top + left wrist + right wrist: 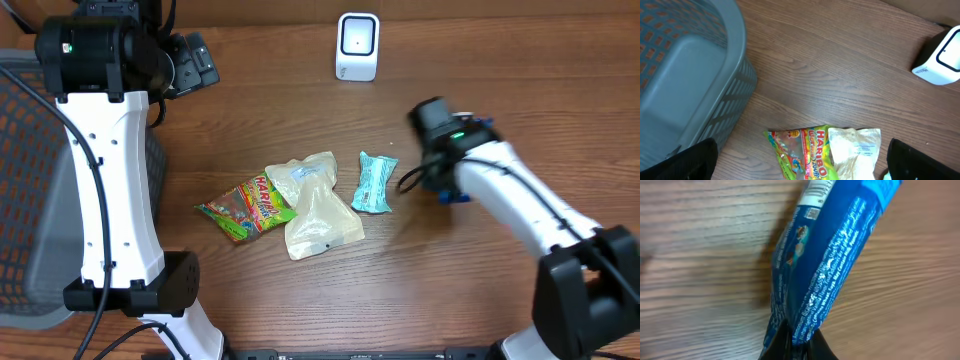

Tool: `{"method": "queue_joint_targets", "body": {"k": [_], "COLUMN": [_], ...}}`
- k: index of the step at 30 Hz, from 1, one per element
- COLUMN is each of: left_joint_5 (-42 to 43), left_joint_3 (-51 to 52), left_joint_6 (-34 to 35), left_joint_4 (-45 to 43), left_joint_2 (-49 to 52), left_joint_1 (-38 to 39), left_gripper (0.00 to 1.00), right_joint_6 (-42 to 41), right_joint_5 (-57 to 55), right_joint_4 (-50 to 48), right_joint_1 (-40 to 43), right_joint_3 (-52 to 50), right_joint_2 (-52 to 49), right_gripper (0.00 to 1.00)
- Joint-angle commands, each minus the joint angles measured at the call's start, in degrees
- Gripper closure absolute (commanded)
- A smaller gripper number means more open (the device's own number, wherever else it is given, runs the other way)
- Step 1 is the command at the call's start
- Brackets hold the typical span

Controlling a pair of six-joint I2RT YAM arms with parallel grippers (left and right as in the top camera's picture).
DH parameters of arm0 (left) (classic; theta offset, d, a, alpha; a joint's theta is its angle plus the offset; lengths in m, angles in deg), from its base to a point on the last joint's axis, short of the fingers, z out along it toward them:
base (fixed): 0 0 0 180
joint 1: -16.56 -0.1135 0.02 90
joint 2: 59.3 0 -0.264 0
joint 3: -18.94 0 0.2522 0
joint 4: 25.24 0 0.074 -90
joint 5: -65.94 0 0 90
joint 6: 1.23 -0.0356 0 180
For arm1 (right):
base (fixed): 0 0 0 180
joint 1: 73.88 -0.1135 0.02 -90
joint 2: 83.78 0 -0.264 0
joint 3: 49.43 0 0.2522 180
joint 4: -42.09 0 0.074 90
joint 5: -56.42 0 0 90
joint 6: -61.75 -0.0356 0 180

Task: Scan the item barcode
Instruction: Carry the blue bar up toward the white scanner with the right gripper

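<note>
Blue snack wrapper (pixel 840 255), light and probably floppy, is pinched at its end seam by the tightly closed right gripper (pixel 795 347), barcode (pixel 817 187) clear at the free end.

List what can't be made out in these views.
Right hand: overhead, motion blur hides its grip.
Blue packet: right wrist view, barcode cut off by the top edge; overhead, lost in that blur.
Scanner: left wrist view, cut off by the right edge.
Teal packet: overhead, print too small to read.
</note>
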Motion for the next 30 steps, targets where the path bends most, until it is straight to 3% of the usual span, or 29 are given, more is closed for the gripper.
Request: {"method": "queue_joint_targets", "body": {"k": [1, 5, 8, 9, 11, 13, 15, 19, 24, 27, 28, 30], "left_joint_5": [-1.0, -1.0, -1.0, -1.0, -1.0, -1.0, -1.0, -1.0, -1.0, -1.0, -1.0, -1.0], "left_joint_3": [-0.6, -0.6, -0.6, -0.6, -0.6, -0.6, -0.6, -0.6, -0.6, -0.6, -0.6, -0.6], "left_joint_6": [0.8, 0.8, 0.8, 0.8, 0.8, 0.8, 0.8, 0.8, 0.8, 0.8, 0.8, 0.8], "left_joint_4": [0.0, 0.0, 0.0, 0.0, 0.0, 0.0, 0.0, 0.0, 0.0, 0.0, 0.0, 0.0], "left_joint_2": [-0.7, -0.7, -0.7, -0.7, -0.7, -0.7, -0.7, -0.7, -0.7, -0.7, -0.7, -0.7], "left_joint_1": [0.0, 0.0, 0.0, 0.0, 0.0, 0.0, 0.0, 0.0, 0.0, 0.0, 0.0, 0.0], "left_gripper": [0.0, 0.0, 0.0, 0.0, 0.0, 0.0, 0.0, 0.0, 0.0, 0.0, 0.0, 0.0], "right_joint_6": [0.1, 11.5, 14.4, 14.4, 14.4, 14.4, 14.4, 14.4, 21.3, 23.7, 27.2, 31.5], "right_joint_5": [-19.1, -19.6, -19.6, -19.4, -18.1, -17.6, -17.4, -10.6, 11.1, 26.3, 37.8, 52.5], "right_joint_4": [1.1, 1.8, 3.2, 3.3, 3.3, 3.7, 4.9, 8.0, 2.3, 0.5, 0.0, -0.4], "right_joint_1": [-3.7, -4.3, -4.3, -4.4, -4.4, -4.5, -4.7, -4.1, 4.2, 13.0, 17.9, 24.1], "right_joint_3": [0.9, 0.9, 0.9, 0.9, 0.9, 1.2, 2.5, 10.3, 19.1, 21.8, 21.7, 21.3], "right_joint_2": [-3.4, -9.0, -11.6, -12.0, -12.1, -12.0, -12.0, -12.0, -12.0, -12.0, -12.0, -12.8], "right_gripper": [0.96, 0.96, 0.96, 0.92, 0.36, 0.11, 0.0, 0.0, 0.07, 0.07, 0.08, 0.16]}}
